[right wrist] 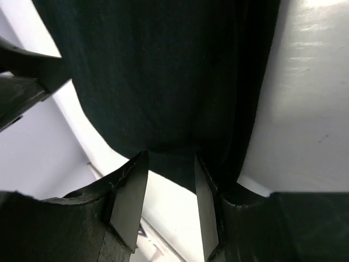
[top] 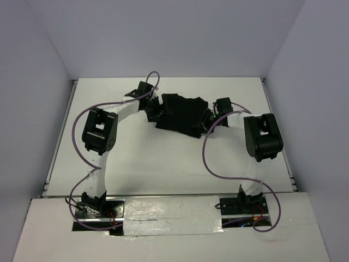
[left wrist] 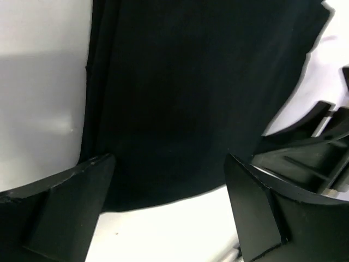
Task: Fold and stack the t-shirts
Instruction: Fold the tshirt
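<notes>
1. The left gripper [left wrist: 166,161] has its jaws spread as wide as they go and holds nothing. Black cloth lies straight ahead of its fingertips and reaches in between them. We cannot tell whether the fingers touch it.
2. The right gripper [right wrist: 170,158] shows a narrow gap between its jaws. A cloth edge sits right at the tips, but we cannot tell whether it is pinched or only close.
3. The t-shirt [top: 182,114] is a flat, largely folded rectangle on the table [top: 163,164], beyond both wrists. It lies rightward of the left gripper and leftward of the right gripper, filling the space between them.
4. Its long axis runs side to side, from one gripper to the other, a little crooked.
5. Our judgement:
   - Neither arm is nearer, since each sits at its own end of the cloth.
   - The coming move turns on both drawing away from the cloth and leaving it folded.
   - Folding is well under way.
</notes>
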Robot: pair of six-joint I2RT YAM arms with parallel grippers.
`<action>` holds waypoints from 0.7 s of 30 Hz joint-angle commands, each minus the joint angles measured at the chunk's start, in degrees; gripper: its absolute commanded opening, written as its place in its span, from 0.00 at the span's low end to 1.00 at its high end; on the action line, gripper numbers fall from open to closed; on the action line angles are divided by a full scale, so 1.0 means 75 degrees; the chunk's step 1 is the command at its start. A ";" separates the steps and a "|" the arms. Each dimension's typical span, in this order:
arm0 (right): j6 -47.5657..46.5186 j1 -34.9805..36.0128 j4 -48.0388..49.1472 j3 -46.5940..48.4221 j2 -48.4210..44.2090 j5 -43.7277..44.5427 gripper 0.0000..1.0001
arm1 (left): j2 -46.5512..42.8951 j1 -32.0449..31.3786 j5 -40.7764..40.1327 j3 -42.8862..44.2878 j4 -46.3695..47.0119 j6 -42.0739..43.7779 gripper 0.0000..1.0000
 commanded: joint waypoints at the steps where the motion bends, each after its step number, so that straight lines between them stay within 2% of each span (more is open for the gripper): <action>1: -0.0317 0.0017 -0.0982 0.0267 -0.0198 0.0742 0.47 | 0.0440 0.0061 -0.0409 0.0220 -0.0469 -0.0159 0.99; 5: -0.0503 0.0028 -0.0773 0.0055 -0.0936 -0.0052 0.52 | 0.0267 0.0026 -0.0515 -0.0282 -0.0589 -0.0382 1.00; 8: -0.0819 0.0028 -0.1226 0.0476 -0.1873 -0.0336 0.61 | -0.0960 0.0014 -0.0784 -0.0799 -0.0506 -0.0487 1.00; 10: -0.1042 0.0028 -0.1649 0.1013 -0.2704 -0.0196 0.73 | -0.1536 0.0014 -0.1087 -0.0671 -0.0856 -0.0558 1.00; 11: -0.1125 0.0028 -0.2150 0.1190 -0.2986 -0.0079 0.91 | -0.2177 0.0014 -0.1217 -0.0519 -0.0974 -0.0581 1.00; 12: -0.1195 0.0017 -0.2398 0.1355 -0.3580 0.0061 1.00 | -0.2486 0.0002 -0.1381 -0.0414 -0.1103 -0.0628 1.00; 16: -0.1861 0.0028 -0.4363 0.2094 -0.5013 0.1591 1.00 | -0.4159 -0.0021 -0.2900 0.0078 -0.2353 -0.0652 1.00; 17: -0.2003 0.0028 -0.4695 0.2141 -0.5584 0.1899 1.00 | -0.4408 -0.0033 -0.3057 0.0103 -0.2637 -0.0617 1.00; 18: -0.2225 0.0028 -0.4976 0.2118 -0.5868 0.2505 1.00 | -0.4654 -0.0056 -0.3476 0.0103 -0.2918 -0.0616 1.00; 21: -0.2472 0.0028 -0.5833 0.1803 -0.7099 0.3259 1.00 | -0.5895 -0.0138 -0.4906 -0.0037 -0.4207 -0.0791 0.99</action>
